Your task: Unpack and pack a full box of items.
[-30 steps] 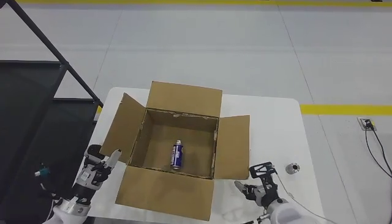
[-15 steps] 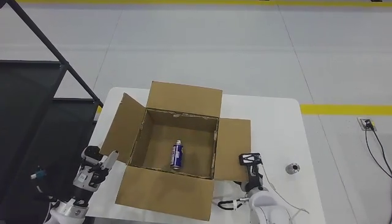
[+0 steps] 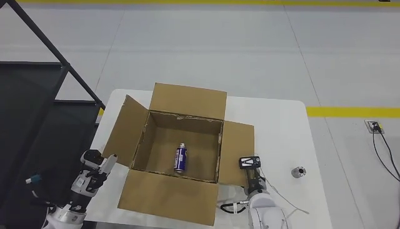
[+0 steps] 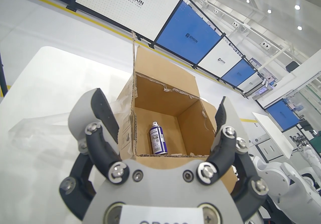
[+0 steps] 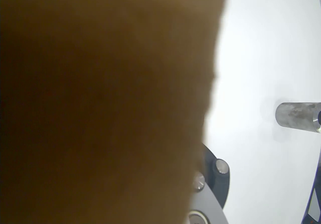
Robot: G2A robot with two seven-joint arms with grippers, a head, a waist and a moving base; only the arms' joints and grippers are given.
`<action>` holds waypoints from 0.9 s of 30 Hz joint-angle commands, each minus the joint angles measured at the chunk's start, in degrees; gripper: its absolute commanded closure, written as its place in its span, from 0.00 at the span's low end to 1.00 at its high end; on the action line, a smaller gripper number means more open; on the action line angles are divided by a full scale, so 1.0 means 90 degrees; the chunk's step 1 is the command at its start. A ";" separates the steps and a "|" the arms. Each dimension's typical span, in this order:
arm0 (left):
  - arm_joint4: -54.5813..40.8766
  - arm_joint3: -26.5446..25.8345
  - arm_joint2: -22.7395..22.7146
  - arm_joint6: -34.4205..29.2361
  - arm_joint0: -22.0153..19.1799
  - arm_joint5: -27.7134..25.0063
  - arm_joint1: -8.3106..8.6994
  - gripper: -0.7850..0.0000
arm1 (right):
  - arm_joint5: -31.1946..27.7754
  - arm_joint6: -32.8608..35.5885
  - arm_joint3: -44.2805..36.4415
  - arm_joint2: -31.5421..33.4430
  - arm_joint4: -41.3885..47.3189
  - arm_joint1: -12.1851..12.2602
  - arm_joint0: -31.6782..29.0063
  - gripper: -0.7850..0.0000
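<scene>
The box [image 3: 189,101] stands open in the middle of the table [image 3: 281,122], all four flaps folded outward. The spray can [image 3: 180,157] lies on the box floor about midway between the left and right walls, its cap toward the far wall and its base near the near wall. It touches no wall, so there is free floor on both of its long sides.

My left gripper [image 3: 111,161] hangs just outside the box's left flap, near the table's left edge, with its fingers spread wide and nothing between them. From my left wrist I look past the torn cardboard rim straight into the box [image 4: 160,71], with the spray can [image 4: 158,137] framed between the parted pads of my left gripper [image 4: 161,107]. That side has little room: the left flap leans out toward me, and a black frame [image 3: 75,79] stands just beyond it.

My right gripper [image 3: 250,164] sits at the near corner of the box's right flap, so close that brown cardboard [image 5: 100,84] covers most of what my right wrist sees. I cannot tell whether this gripper is open or closed.

Right of the box the table lies bare, apart from a small metal cylinder [image 3: 299,172] well clear of the right flap; from my right wrist the metal cylinder [image 5: 297,117] has open white surface between it and the cardboard edge. Behind the far flap no table shows.
</scene>
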 commanded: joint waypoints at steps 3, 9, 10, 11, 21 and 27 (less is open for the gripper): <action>-0.0039 -0.0006 -0.0032 -0.0020 0.0008 -0.0005 0.0003 0.00 | 0.0016 0.0170 -0.0002 -0.0033 -0.0062 -0.0007 0.0041 0.60; -0.0032 0.0003 -0.0039 0.0022 0.0023 -0.0010 0.0002 0.00 | 0.0049 0.0314 0.0003 0.0040 -0.0021 -0.0008 0.0084 0.56; -0.0030 0.0006 -0.0039 0.0028 0.0027 -0.0016 0.0002 0.00 | 0.0030 0.0361 0.0015 0.0052 -0.0019 -0.0007 0.0099 0.56; -0.0039 0.0011 -0.0041 0.0042 0.0031 -0.0012 0.0001 0.00 | 0.0022 0.0432 0.0042 0.0062 -0.0033 -0.0006 0.0121 0.57; -0.0073 -0.0008 -0.0090 0.0132 0.0096 -0.0028 -0.0005 0.00 | 0.0014 0.0708 0.0252 0.0067 -0.0087 -0.0021 0.0366 1.00; -0.0070 -0.0019 -0.0086 0.0158 0.0114 -0.0036 -0.0008 0.00 | 0.0145 0.0594 -0.0076 0.0334 0.0127 -0.0005 0.0207 1.00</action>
